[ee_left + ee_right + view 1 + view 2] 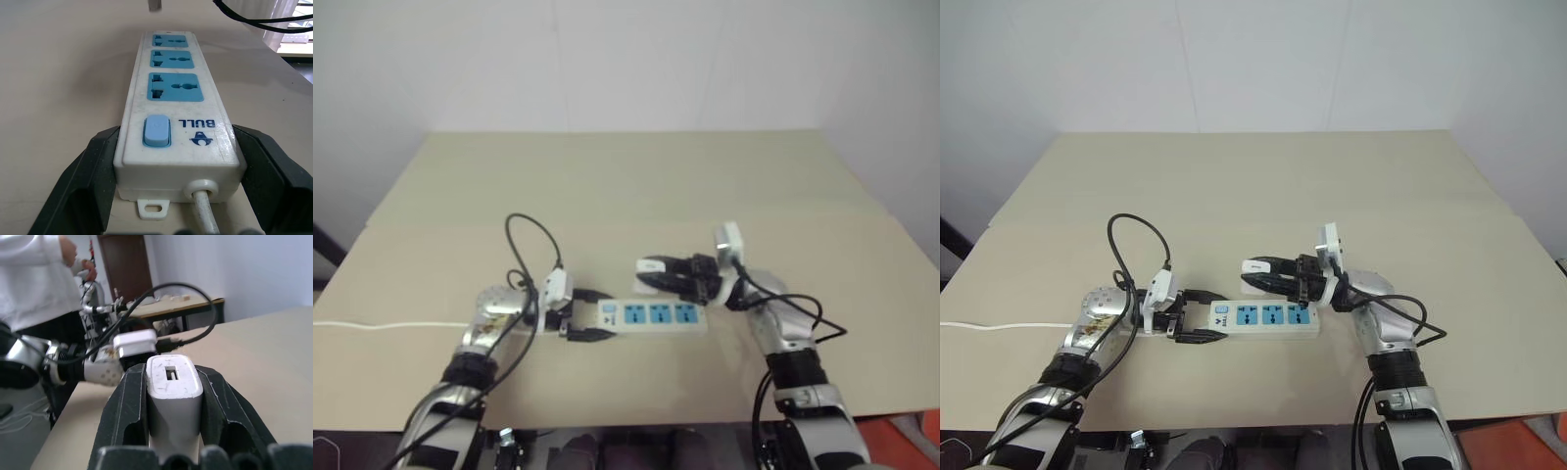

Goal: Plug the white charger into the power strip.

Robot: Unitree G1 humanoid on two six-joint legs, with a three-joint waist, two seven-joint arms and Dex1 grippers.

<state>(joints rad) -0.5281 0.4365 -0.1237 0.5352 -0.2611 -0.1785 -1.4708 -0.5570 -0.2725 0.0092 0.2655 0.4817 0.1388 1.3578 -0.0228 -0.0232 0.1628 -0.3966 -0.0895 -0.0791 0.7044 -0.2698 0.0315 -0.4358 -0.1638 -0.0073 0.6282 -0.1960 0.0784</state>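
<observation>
**A:** Pale walls stand behind the beige bench [1263,176]. From the head views, where is everything?

**B:** The long white plastic power strip with three blue sockets [1265,317] lies near the bench's front edge. The left gripper [1197,316] is clamped on its switch end. The right gripper [1273,274] holds the small white boxy charger [1255,266] just above the strip's far side, not in any socket.

**A:** And the left wrist view?

**B:** Black fingers [85,183] press both sides of the strip; all three sockets are empty.

**A:** Right wrist view?

**B:** The charger sits pinched between the fingers [129,406]. A person in white [34,279] stands beyond the bench.

**A:** So, progress?

**B:** Both grasps look done; I judge aligning the prongs and pushing in remain.
</observation>
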